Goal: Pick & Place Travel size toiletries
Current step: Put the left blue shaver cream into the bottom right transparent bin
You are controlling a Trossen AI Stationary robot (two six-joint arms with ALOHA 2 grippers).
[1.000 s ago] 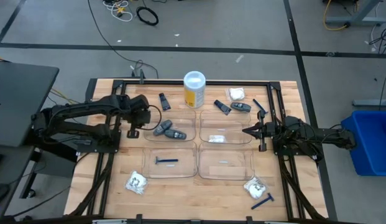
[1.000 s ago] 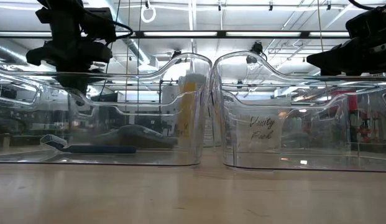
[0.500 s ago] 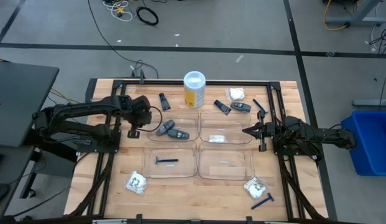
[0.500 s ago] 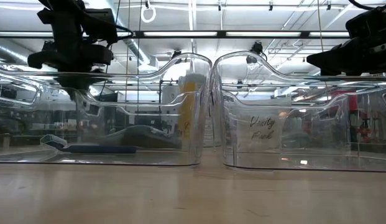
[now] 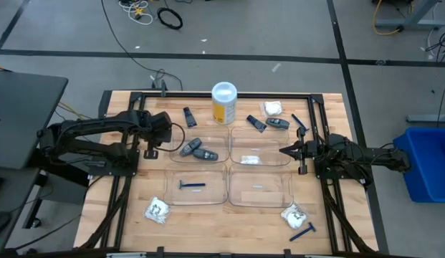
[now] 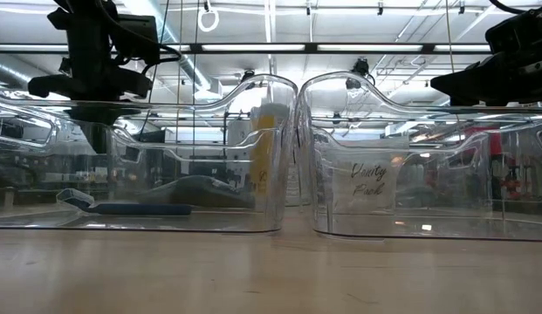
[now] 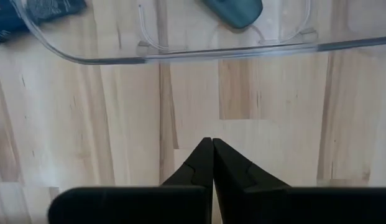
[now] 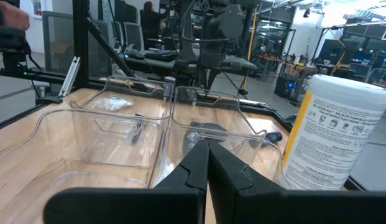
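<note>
two grey oval sticks (image 5: 195, 150) lying in a tray (image 5: 173, 158); likely light, stiff, slick, best pinched across the middle; left pincer (image 5: 153, 153) closed, empty.

The surface (image 5: 136, 215) is pale wood in butted planks, its grain plain and its finish matt, framed by dark metal rails. Four trays (image 5: 259, 188) are clear glossy plastic, smooth, catching ceiling lights along their curled rims. The canister (image 5: 223, 104) wears a printed yellow paper-like label under a white plastic lid. Grey sticks (image 5: 197, 150) in the tray just ahead of the left jaws look like smooth, faintly sheened plastic. The packets (image 5: 157, 209) are crinkly clear film over white contents. The razors (image 5: 191, 185) are blue plastic. Both sets of jaws are matt black with hard, clean edges.
</note>
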